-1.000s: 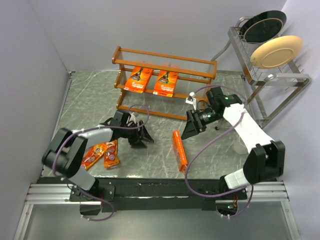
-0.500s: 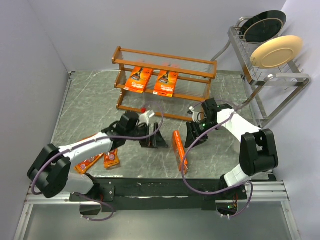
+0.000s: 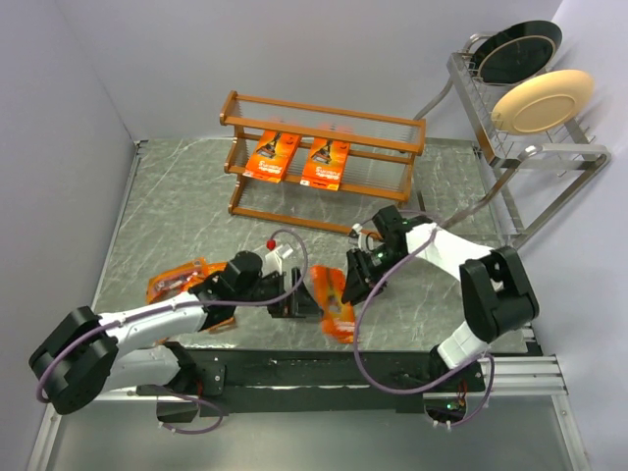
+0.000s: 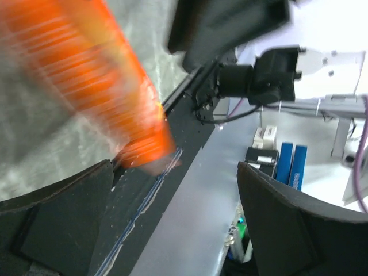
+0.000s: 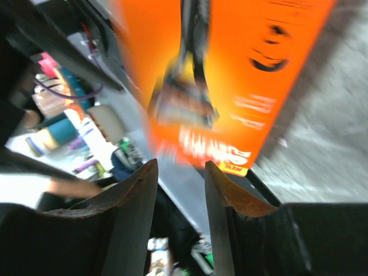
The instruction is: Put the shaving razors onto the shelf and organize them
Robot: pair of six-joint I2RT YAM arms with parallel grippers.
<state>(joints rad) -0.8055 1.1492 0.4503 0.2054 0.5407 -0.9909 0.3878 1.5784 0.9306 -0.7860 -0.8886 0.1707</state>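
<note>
The orange-brown shelf (image 3: pixel 324 145) stands at the back with two large orange razor cards (image 3: pixel 273 155) (image 3: pixel 327 162) on its middle tier. A third large card (image 3: pixel 337 309) lies tilted and blurred near the table's front edge, between my grippers. My left gripper (image 3: pixel 306 294) is wide open just left of it; in the left wrist view the card (image 4: pixel 98 80) is a blur beyond the empty gripper (image 4: pixel 175 167). My right gripper (image 3: pixel 351 285) is at its right, narrowly open (image 5: pixel 180 163), with the card (image 5: pixel 247 69) just past its tips. Small orange blister packs (image 3: pixel 177 280) lie at the left, partly under my left arm.
A silver plate rack (image 3: pixel 510 147) stands at the back right with a black plate (image 3: pixel 518 49) and a cream plate (image 3: pixel 542 98). The black base rail (image 3: pixel 324 368) runs along the table's front edge. Grey walls close in the left and back.
Both grippers have closed in on the third large card from either side. The card has shifted to the left and tilted. One small pack at the left has moved back-left.
</note>
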